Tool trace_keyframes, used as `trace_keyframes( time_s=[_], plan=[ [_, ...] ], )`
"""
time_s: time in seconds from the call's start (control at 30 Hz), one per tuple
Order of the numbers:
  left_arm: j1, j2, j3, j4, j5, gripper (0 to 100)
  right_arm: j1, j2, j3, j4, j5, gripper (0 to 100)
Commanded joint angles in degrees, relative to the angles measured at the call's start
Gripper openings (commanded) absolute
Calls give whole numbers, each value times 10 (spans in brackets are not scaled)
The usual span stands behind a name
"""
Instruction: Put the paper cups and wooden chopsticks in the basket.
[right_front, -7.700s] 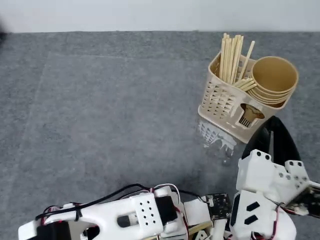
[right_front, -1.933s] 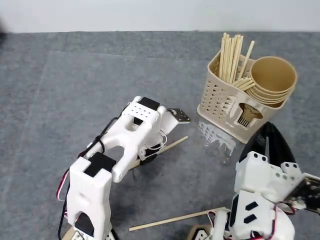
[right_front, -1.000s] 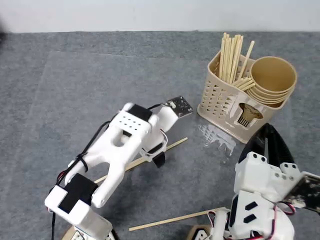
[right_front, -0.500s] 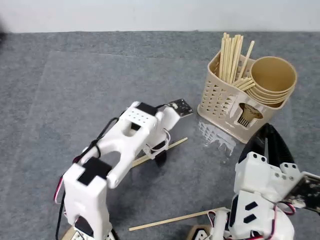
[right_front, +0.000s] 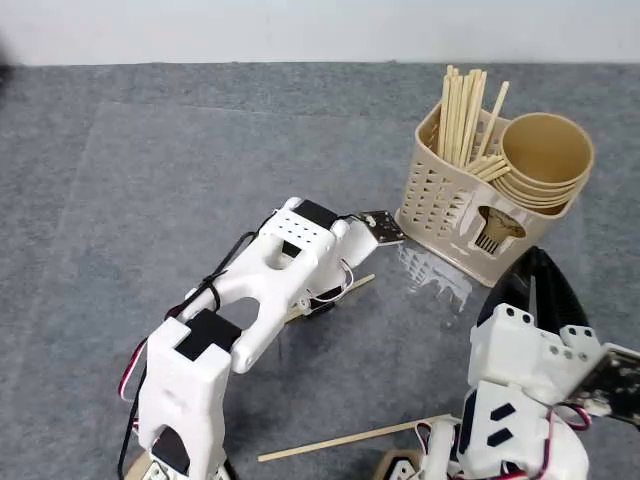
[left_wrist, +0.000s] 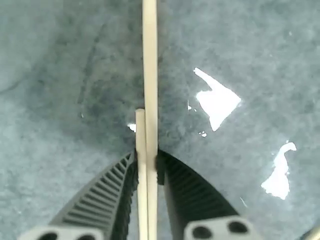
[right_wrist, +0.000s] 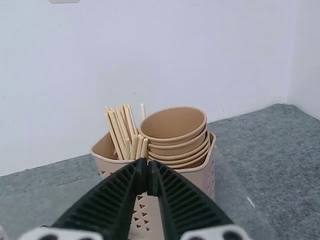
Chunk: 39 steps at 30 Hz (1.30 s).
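Observation:
My left gripper (left_wrist: 146, 159) is shut on two wooden chopsticks (left_wrist: 150, 75), one reaching farther forward than the other. From above, this gripper (right_front: 322, 299) sits mid-table just left of the beige basket (right_front: 440, 210), with a chopstick tip (right_front: 358, 282) poking out toward it. The basket holds a stack of paper cups (right_front: 545, 150) and a bundle of upright chopsticks (right_front: 460, 105). A single chopstick (right_front: 350, 438) lies on the mat near the front edge. My right gripper (right_front: 540, 275) is shut on nothing, in front of the basket (right_wrist: 102, 150) and its cups (right_wrist: 175, 127).
Grey mat (right_front: 200, 180) covers the table, with a glossy clear sheet over it catching bright reflections (left_wrist: 217, 100). The right arm's white body (right_front: 525, 400) stands at the front right, close to the loose chopstick. A pale wall (right_wrist: 150, 50) rises behind the basket.
The left arm came out from the front and has just taken hold of the chopsticks mid-table. The right arm has stayed put.

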<state>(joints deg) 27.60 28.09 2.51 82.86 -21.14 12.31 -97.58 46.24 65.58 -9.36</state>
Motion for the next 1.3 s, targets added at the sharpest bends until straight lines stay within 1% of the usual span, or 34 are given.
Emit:
trace_keyframes(
  time_s=[0.0,0.17,0.3,0.47,0.53,0.6,0.73,0.77,0.83,1.03,1.13,1.2,1.27],
  plan=[
    [-13,-80,-3,35,0,11,7,15,-23,2,-2,8],
    [-32,-179,-3,72,0,11,7,15,-23,2,-2,8],
    [-32,-216,-3,94,0,11,7,15,-23,2,-2,8],
    [-32,-229,-3,90,0,12,5,15,-23,14,-2,8],
    [-32,-224,3,74,-4,17,4,15,-23,15,-2,8],
    [-33,-209,7,66,-4,66,7,15,-23,15,-2,8],
    [-49,-170,8,45,7,220,5,15,-23,15,-2,8],
    [-51,-159,9,33,18,235,5,15,-22,15,-2,8],
    [-47,-133,9,16,25,227,4,15,-15,13,-2,8],
    [-17,-40,6,-31,25,127,4,15,-3,9,-2,8],
    [-6,7,5,-47,26,103,4,15,-2,8,-2,8],
    [-2,24,-4,-40,27,99,4,15,-2,8,-2,8],
    [-4,36,-27,-12,26,99,4,15,-2,8,-2,8]
  ],
)
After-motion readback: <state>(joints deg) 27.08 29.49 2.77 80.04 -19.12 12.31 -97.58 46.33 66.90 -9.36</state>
